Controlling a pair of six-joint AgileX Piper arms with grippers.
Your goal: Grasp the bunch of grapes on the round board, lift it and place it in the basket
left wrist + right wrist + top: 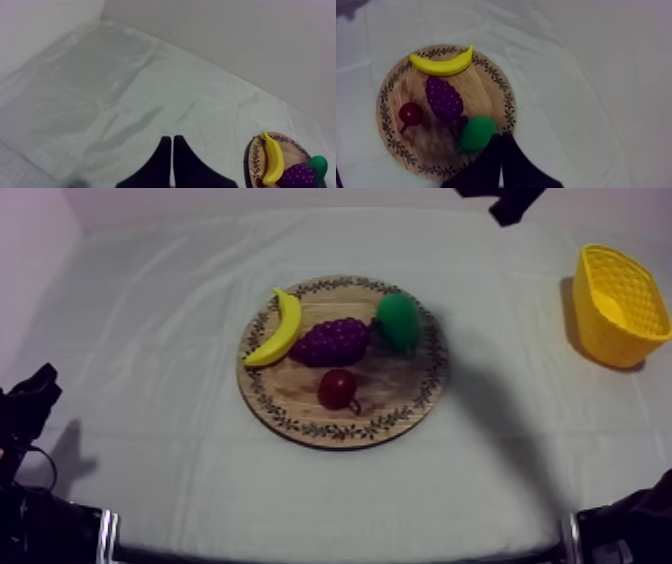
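Grey-white cloth covers the desk (150,318). Top view: the round wooden board (400,413) sits mid-desk and the bunch of grapes (330,341) lies at its centre, between the banana (278,328) and the pear (398,321), with the small red fruit (337,388) just beside it on the near side. The yellow basket (600,328) is well apart at the right edge. The right arm (505,203) comes in at the upper right and the left arm (30,403) is parked low at the left. The grapes' long axis runs across the board from the banana side to the pear side, slightly tilted (which end carries the stem I cannot tell). Left wrist view: the left pincer (172,139) is closed on nothing, fingers together in a wedge over bare cloth, with the board off to one side. Right wrist view: the right pincer (502,135) is also closed and empty, hanging over the board rim just beside the pear, with the grapes near but not under it. My read is that this is the reach step, and the right arm suits it since the basket is on its side. To do it well, open the fingers wide, centre over the middle of the bunch, and turn the wrist so they close across the short width rather than along the length. Come straight down to avoid nudging the pear or the red fruit.
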